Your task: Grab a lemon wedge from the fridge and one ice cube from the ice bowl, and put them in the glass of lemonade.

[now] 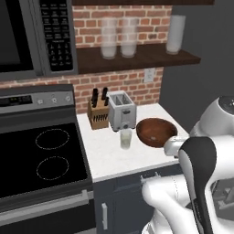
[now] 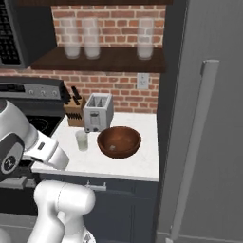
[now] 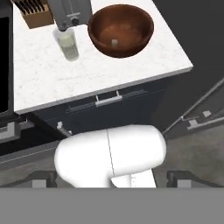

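Reddish-brown bowl [image 2: 119, 141], pale yellow-green drink in glass [image 2: 82, 140], white speckled counter [image 2: 137, 161], red brick wall [image 2: 123, 19], grey fridge [image 2: 209, 142].

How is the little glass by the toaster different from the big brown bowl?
The glass of lemonade is clear, narrow and upright; the ice bowl is reddish-brown, wide and shallow. The glass holds pale yellow-green drink; the bowl holds one small pale cube. Both stand on the white counter.

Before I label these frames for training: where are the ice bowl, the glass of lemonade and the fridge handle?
ice bowl [image 2: 119, 141], right base view, on its inner wall.
glass of lemonade [image 1: 125, 139], left base view, on its side.
fridge handle [image 2: 199, 128], right base view, on the bar's middle.
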{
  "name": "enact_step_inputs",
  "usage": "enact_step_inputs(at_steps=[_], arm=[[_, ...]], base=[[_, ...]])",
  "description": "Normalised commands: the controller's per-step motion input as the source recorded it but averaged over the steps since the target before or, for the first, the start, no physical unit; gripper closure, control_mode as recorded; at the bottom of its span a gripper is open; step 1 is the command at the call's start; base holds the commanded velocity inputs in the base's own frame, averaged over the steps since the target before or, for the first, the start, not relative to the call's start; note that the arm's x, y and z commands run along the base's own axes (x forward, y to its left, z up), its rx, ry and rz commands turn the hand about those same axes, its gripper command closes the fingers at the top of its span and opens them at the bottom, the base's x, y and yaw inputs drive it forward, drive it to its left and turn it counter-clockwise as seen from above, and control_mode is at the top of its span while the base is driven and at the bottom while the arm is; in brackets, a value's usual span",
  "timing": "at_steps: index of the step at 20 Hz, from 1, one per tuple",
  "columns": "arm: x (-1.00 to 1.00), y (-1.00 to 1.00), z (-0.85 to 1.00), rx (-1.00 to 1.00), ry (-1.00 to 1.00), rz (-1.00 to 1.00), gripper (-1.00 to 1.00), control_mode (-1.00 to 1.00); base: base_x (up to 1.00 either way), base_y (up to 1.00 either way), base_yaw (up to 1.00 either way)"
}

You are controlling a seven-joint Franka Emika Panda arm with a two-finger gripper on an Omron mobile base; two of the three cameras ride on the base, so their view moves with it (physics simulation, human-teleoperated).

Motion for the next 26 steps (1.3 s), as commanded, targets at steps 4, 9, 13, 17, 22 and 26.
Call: enact_step_inputs(at_steps=[4,9,13,17,22,26], arm=[[0.00,0.00,0.00,0.00,0.00,0.00,-1.00,1.00],[0.00,0.00,0.00,0.00,0.00,0.00,-1.00,1.00],[0.00,0.00,0.00,0.00,0.00,0.00,-1.00,1.00],[0.00,0.00,0.00,0.00,0.00,0.00,-1.00,1.00],[0.00,0.00,0.00,0.00,0.00,0.00,-1.00,1.00],[0.00,0.00,0.00,0.00,0.00,0.00,-1.00,1.00]], base=[[-1.00,-0.02,0.06],[-0.83,-0.43,0.01],[-0.55,-0.88,0.00],[-0.40,-0.97,0.00],[-0.37,-0.77,0.00],[-0.13,-0.06,0.04]])
